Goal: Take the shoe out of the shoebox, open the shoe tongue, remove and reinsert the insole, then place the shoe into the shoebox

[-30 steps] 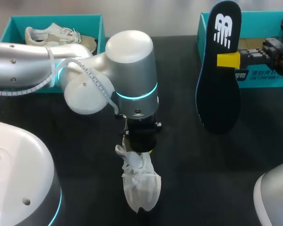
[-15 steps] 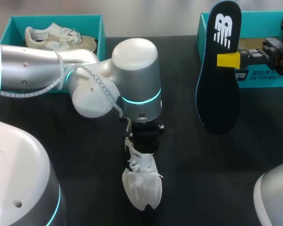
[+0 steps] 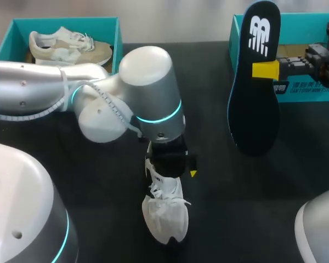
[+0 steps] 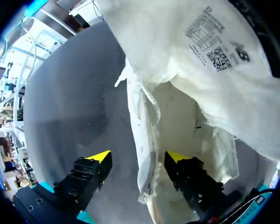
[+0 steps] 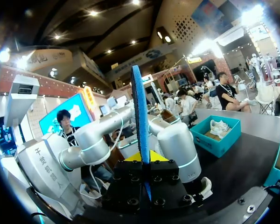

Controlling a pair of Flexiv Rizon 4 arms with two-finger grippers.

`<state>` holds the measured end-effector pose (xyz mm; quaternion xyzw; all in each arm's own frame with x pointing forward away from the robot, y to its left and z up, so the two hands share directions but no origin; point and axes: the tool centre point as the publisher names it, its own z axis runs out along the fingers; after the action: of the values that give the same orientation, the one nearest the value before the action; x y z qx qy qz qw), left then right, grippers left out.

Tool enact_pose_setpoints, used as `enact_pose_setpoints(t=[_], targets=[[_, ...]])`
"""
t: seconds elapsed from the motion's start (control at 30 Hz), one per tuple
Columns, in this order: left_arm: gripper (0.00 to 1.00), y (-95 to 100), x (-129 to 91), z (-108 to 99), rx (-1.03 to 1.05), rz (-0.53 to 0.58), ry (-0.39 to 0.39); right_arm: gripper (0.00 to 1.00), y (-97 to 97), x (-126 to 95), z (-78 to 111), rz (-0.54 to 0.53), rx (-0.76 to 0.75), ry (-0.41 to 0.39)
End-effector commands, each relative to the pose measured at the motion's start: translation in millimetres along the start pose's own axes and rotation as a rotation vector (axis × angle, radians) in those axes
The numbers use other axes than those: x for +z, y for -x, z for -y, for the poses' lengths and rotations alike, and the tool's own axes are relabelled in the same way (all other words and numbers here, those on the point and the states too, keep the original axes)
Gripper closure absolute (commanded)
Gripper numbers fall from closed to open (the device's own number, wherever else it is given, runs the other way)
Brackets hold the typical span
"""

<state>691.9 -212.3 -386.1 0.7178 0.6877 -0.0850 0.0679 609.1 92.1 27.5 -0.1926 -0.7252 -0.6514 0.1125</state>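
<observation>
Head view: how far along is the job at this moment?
Done: the shoe lies out on the table, and the insole is out, upright in the shut right gripper. In hand: the left gripper, open, straddles the shoe's collar wall, one finger inside the opening. Left: reinserting the insole and putting the shoe into the shoebox.

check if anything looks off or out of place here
Nothing damaged or spilled. The one thing out of place is the insole, held upright in the air by the right gripper instead of inside the white shoe. That shoe sits on the table with the left gripper open astride its side wall.
</observation>
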Motion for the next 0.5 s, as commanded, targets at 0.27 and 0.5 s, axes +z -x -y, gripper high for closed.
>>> enact_pose_setpoints(t=[0.27,0.5], targets=[[0.0,-18.9,-85,17,-0.011,0.245,0.11,1.0,3.1,3,-2.5,-0.003,0.0,-0.004],[0.0,-22.7,-136,18,-0.032,0.478,0.204,1.0,3.1,3,-2.5,-0.003,0.0,-0.004]])
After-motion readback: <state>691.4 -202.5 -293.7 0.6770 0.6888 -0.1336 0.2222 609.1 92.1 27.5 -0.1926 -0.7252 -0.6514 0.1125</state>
